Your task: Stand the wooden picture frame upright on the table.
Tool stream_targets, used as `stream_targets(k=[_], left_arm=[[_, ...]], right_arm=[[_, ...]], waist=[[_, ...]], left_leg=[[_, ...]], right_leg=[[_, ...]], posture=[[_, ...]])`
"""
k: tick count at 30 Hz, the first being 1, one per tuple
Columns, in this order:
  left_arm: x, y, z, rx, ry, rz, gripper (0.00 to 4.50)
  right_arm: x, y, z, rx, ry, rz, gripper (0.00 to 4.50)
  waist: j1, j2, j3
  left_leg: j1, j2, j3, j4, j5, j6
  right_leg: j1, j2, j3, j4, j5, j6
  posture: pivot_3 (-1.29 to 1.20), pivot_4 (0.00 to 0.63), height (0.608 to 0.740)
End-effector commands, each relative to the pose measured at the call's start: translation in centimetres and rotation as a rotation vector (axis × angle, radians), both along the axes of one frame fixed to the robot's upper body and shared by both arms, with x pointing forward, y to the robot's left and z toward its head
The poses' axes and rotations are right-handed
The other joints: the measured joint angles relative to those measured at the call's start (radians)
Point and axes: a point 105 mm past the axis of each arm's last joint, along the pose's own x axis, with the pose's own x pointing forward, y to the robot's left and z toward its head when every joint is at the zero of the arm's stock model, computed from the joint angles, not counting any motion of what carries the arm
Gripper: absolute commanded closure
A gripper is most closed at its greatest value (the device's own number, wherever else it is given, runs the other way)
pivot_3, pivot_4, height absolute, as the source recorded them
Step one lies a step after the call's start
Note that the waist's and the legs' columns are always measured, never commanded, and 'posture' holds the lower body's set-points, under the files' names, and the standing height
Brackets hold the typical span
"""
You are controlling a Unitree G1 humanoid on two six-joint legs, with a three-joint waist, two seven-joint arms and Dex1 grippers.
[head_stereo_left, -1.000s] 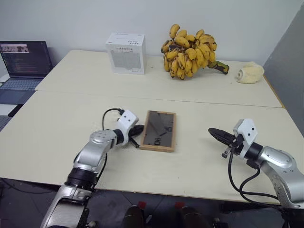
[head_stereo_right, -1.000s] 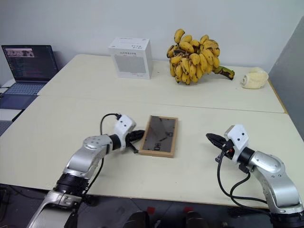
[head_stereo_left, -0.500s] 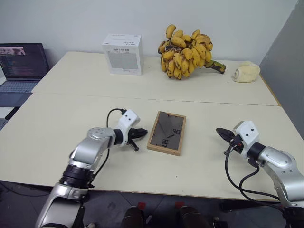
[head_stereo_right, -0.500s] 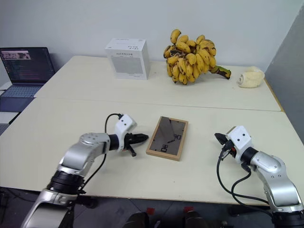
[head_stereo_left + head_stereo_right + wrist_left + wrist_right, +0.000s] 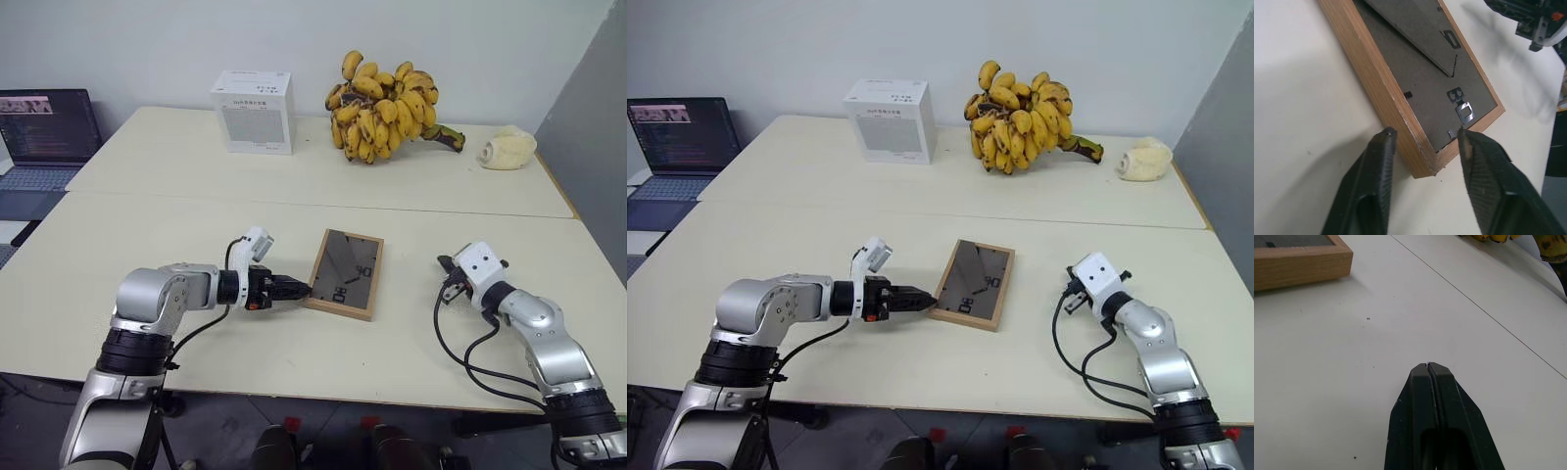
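Reaching low and rightward, the left gripper [image 5: 1422, 134] straddles, fingers wide, the near-left corner of the flat wooden picture frame [image 5: 345, 273].

picture frame [image 5: 345, 273] flat on the table [image 5: 147, 245], between left hand [image 5: 294, 289] and right hand [image 5: 446, 264]

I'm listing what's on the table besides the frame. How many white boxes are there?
1. The white box stands at the table's far side, left of the bananas. Another could hide behind the bananas, but none shows.
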Motion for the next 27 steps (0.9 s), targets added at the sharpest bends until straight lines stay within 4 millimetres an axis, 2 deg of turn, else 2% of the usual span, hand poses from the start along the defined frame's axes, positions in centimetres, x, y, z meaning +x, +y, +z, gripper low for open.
stream_targets(k=[1,2,5,9,11,15,21,27], left_arm=[[1.0,0.7,1.3,-0.053,0.03,0.026,1.38],[1.3,1.0,1.1,-0.054,0.051,0.036,1.23],[1.8,1.2,0.6,-0.057,0.126,0.049,1.23],[2.3,0.3,-0.6,-0.03,0.179,0.03,1.23],[2.3,-0.5,-1.0,-0.042,0.203,0.01,1.23],[1.6,-3.2,-1.5,-0.08,0.25,-0.067,1.23],[1.5,-5.1,-0.9,-0.107,0.249,-0.115,1.23],[1.8,-5.8,-0.5,-0.126,0.245,-0.116,1.23]], right_arm=[[0.2,0.8,0.6,-0.04,-0.048,0.031,4.5],[0.2,0.9,0.4,-0.064,-0.048,0.041,4.5],[0.1,1.2,-0.3,-0.152,-0.055,0.072,4.5],[0.6,1.8,-1.1,-0.251,-0.075,0.107,4.5],[1.0,2.3,-1.4,-0.287,-0.09,0.121,4.5],[1.8,4.8,-2.0,-0.352,-0.123,0.181,4.5],[1.9,7.4,-1.4,-0.331,-0.159,0.236,4.5],[1.9,9.5,0.3,-0.293,-0.207,0.274,4.5]], waist=[[-0.001,0.0,0.0],[-0.001,0.0,0.0],[-0.002,0.0,0.0],[-0.005,0.0,0.0],[-0.005,0.0,0.0],[-0.006,0.001,-0.001],[-0.003,0.001,-0.001],[-0.005,0.001,-0.001]], left_leg=[[0.0,0.0,0.0,0.0,0.0,0.0],[0.0,0.0,0.0,0.0,0.0,0.0],[0.0,0.0,0.0,0.0,0.0,0.0],[0.0,-0.001,0.0,0.0,0.0,0.0],[0.0,-0.001,0.0,0.0,0.0,0.0],[0.002,-0.001,0.0,0.001,0.0,0.0],[0.002,-0.001,0.0,0.001,0.0,0.0],[0.002,-0.001,-0.001,0.001,0.0,0.0]], right_leg=[[0.0,0.0,0.0,0.0,0.0,0.0],[0.0,0.0,0.0,0.0,0.0,0.0],[0.0,0.0,0.0,0.0,0.0,0.0],[0.0,0.0,0.0,0.0,0.0,0.0],[0.0,0.0,0.0,0.0,0.0,0.0],[0.003,0.0,0.0,0.0,0.0,0.0],[0.003,0.0,0.0,0.001,0.0,0.0],[0.003,0.0,0.0,0.001,0.0,0.0]], posture=[[0.0,0.15,0.74],[0.0,0.15,0.74],[0.0,0.15,0.74],[0.0,0.15,0.74],[0.0,0.15,0.74],[0.0,0.15,0.74],[0.0,0.15,0.74],[0.0,0.15,0.74]])
